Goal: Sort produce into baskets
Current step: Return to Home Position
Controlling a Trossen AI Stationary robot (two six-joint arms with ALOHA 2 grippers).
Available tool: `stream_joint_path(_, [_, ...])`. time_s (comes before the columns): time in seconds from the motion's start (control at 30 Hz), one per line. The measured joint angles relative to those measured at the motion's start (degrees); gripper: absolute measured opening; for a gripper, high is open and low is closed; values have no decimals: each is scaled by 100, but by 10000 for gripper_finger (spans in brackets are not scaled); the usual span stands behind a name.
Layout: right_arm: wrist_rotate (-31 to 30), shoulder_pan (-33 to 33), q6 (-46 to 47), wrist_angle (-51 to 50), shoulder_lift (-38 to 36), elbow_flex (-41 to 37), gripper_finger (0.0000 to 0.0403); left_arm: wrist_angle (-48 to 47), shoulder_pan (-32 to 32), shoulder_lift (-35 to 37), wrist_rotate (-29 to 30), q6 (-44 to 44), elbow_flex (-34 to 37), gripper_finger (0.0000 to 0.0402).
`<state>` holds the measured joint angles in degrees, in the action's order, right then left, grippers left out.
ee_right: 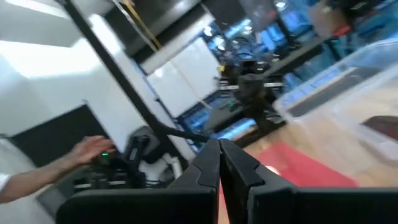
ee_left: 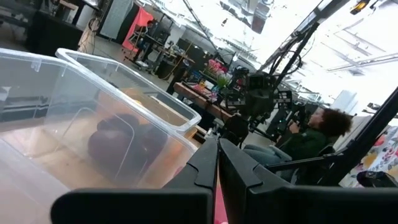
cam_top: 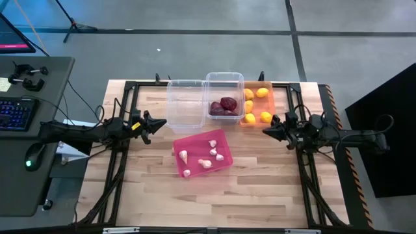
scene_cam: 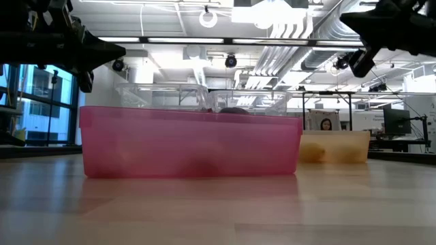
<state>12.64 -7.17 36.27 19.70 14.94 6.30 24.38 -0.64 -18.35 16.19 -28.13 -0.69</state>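
The pink basket [cam_top: 202,153] sits mid-table and holds several white garlic bulbs [cam_top: 209,153]. Behind it stand an empty clear basket [cam_top: 186,104], a clear basket [cam_top: 225,96] with dark red onions [cam_top: 224,106], and the orange basket [cam_top: 257,103] with several yellow lemons [cam_top: 262,93]. My left gripper [cam_top: 162,123] hovers shut and empty left of the pink basket. My right gripper [cam_top: 265,130] hovers shut and empty right of it, near the orange basket. In the left wrist view the onions [ee_left: 118,146] show through the clear wall.
A dark metal frame [cam_top: 130,88] runs along the table's sides and back. Bare wood [cam_top: 208,201] lies in front of the pink basket. A desk with a keyboard [cam_top: 14,112] stands left of the table. People show in the room beyond.
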Motion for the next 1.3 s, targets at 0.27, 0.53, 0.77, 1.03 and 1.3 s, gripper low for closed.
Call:
stream_joint_path(0.27, [-228, 735, 62, 444, -4, -572, 0, -68, 0, 0, 0, -12, 0, 0])
stream_joint_path(0.53, [-274, 906, -521, -209, -9, -572, 0, -376, 0, 27, 0, -14, -4, 0])
stream_joint_path(0.77, [-304, 906, -624, -1786, 8, -568, 0, -1799, -2, 312, -7, -20, -9, 0])
stream_joint_path(1.03, [-348, 916, -667, -1785, 85, -567, 0, -2210, -9, 517, -273, -17, -11, 1])
stream_joint_path(1.3, [-369, 908, -671, -1790, -1402, -567, 0, -2210, -9, 1184, -323, -17, -11, 1])
